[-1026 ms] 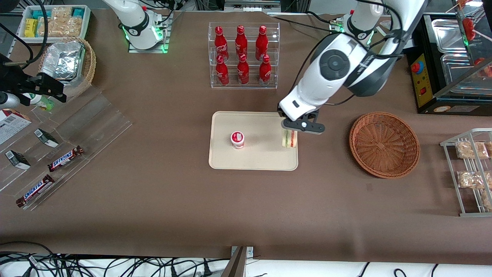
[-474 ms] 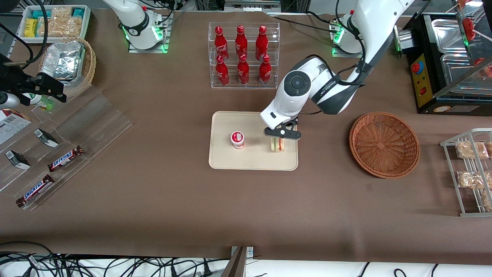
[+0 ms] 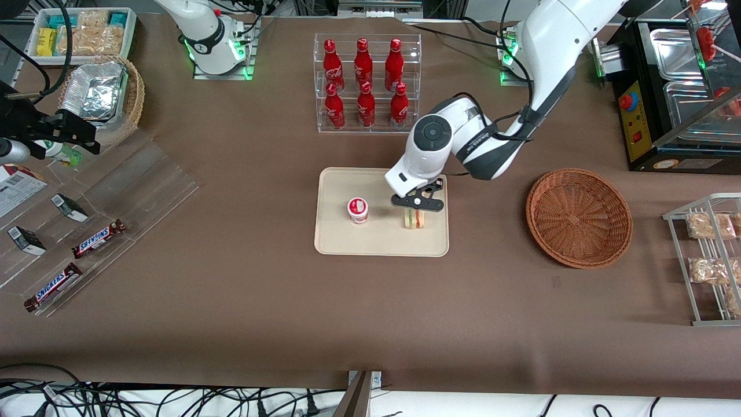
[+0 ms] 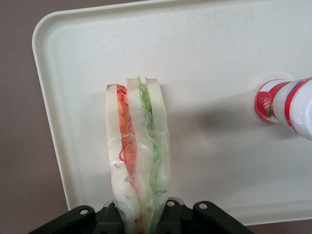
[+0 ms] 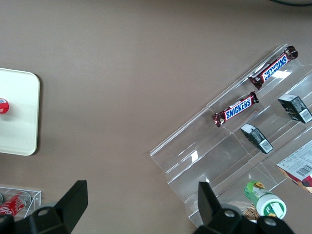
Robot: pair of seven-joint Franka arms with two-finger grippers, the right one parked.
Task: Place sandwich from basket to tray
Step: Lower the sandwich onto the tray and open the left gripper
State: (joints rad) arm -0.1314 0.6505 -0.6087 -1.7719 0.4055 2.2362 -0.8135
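Note:
The clear-wrapped sandwich [image 3: 414, 219] [image 4: 138, 156] of white bread with orange, red and green layers hangs edge-down over the cream tray [image 3: 382, 243] [image 4: 219, 58], close to its surface. My left gripper [image 3: 417, 209] [image 4: 139, 219] is shut on the sandwich's upper end, directly above it. The reddish-brown wicker basket [image 3: 579, 217] lies toward the working arm's end of the table and holds nothing.
A small red-and-white yogurt cup [image 3: 358, 210] [image 4: 285, 105] stands on the tray beside the sandwich. A clear rack of red cola bottles [image 3: 366, 84] stands farther from the front camera than the tray. Candy bars on an acrylic stand [image 3: 98, 238] lie toward the parked arm's end.
My gripper has carried the sandwich from the tray's rim toward the cup and lowered it closer to the tray's surface. The grip has stayed shut.

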